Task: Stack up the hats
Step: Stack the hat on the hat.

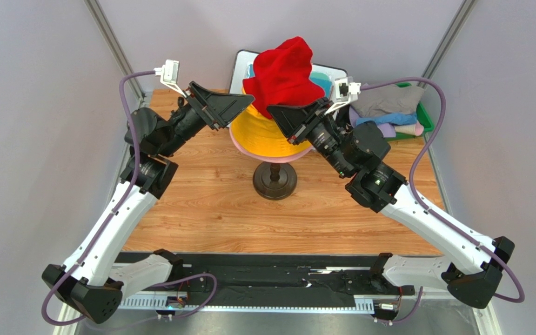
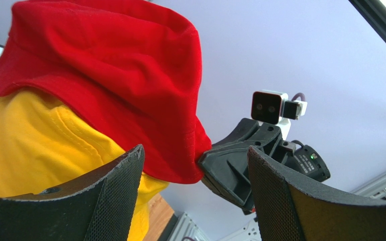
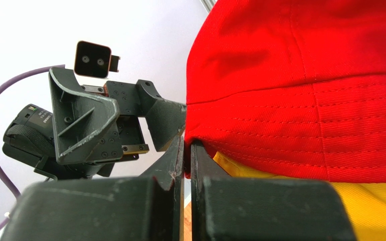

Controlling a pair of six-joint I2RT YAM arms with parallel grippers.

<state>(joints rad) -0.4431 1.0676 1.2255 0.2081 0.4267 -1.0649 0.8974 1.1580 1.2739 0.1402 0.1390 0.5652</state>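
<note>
Step in hand: seating red hat (image 1: 283, 73) over orange-yellow hat (image 1: 260, 136). Right gripper (image 3: 187, 145) pinches the red brim. Left gripper (image 2: 195, 149), beside the orange-yellow hat, has its jaws apart and holds nothing. Next move probably calls for pulling the brim down evenly.

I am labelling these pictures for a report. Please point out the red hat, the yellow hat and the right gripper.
red hat (image 1: 283, 73): top view, on its crown.
yellow hat (image 2: 26, 148): left wrist view, on the crown's side.
right gripper (image 3: 187, 153): right wrist view, between its fingertips, where they pinch the red brim.
</note>
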